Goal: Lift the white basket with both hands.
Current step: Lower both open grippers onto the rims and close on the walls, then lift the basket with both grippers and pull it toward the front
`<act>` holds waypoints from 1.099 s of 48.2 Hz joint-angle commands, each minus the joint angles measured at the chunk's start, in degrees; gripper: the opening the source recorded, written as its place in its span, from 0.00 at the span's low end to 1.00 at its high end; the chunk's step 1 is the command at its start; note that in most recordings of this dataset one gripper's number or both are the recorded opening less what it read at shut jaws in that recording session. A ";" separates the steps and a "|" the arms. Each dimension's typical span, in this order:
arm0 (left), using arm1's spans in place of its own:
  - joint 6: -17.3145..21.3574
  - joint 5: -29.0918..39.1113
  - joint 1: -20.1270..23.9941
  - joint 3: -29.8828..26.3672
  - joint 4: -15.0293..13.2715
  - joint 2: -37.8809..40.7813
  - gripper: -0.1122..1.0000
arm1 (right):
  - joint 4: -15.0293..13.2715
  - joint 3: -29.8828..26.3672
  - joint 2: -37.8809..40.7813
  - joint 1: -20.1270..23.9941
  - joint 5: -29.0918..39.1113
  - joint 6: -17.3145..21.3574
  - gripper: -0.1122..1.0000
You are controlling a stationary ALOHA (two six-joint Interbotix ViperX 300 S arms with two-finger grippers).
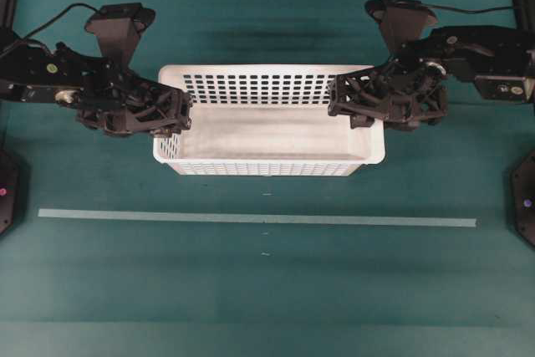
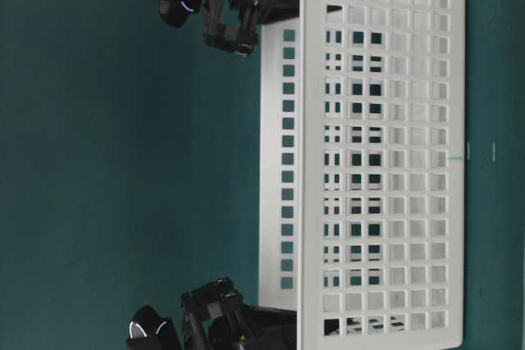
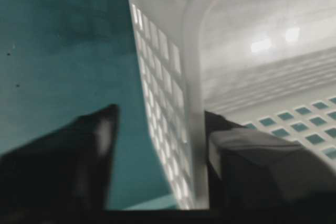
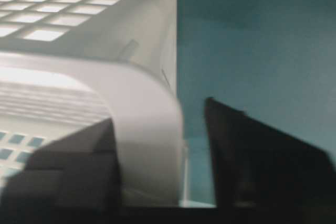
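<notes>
In the overhead view, the white basket [image 1: 269, 135] stands a little above the centre of the frame on the green table [image 1: 267, 290], its long sides running left to right. The left gripper [image 1: 178, 113] is at the basket's left short wall and the right gripper [image 1: 344, 99] at the right short wall, each one over the rim. Below the basket a pale tape strip [image 1: 257, 218] crosses the table from left to right.

In the table-level view the picture is turned on its side — the basket [image 2: 381, 153] fills the right half, with its perforated long wall facing the camera. 1 gripper shows at the top edge and 1 at the bottom edge, both against the short ends; which is which I cannot tell here.

In the left wrist view, the basket's short wall [image 3: 173, 103] passes between the 2 fingers: 1 dark finger [image 3: 89, 150] outside at lower left, still apart from the wall, the other inside at lower right, close against it. The jaws are partly closed around the wall, not clamped.

In the right wrist view it is mirrored — the inner finger [image 4: 68, 171] at lower left lies against the rim, the outer one at lower right stands apart from the wall. So this grip is also not tight.
</notes>
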 commanded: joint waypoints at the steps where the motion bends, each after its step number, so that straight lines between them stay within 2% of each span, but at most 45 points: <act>1: -0.09 -1.14 0.09 -0.26 0.18 -0.35 0.40 | 0.18 -0.26 0.70 0.44 -0.53 0.09 0.40; 5: -0.09 -2.11 0.09 -0.26 0.18 -0.26 0.23 | 0.26 -0.70 1.23 0.35 -1.05 0.09 0.26; 8: -0.09 -2.46 0.09 -0.26 0.18 -0.26 0.18 | 0.26 -0.88 1.41 0.35 -1.32 0.09 0.25; 30: -0.09 -2.29 0.09 -0.35 0.18 -0.62 0.18 | 0.26 -1.41 1.05 0.35 -1.14 -0.09 0.25; 43: -0.18 -0.79 0.09 -1.58 0.18 -3.87 0.18 | 0.18 -2.99 -1.67 0.35 3.34 -0.26 0.25; 53: -0.18 -0.70 0.09 -1.67 0.18 -4.04 0.18 | 0.26 -2.90 -1.76 0.35 3.43 -0.26 0.25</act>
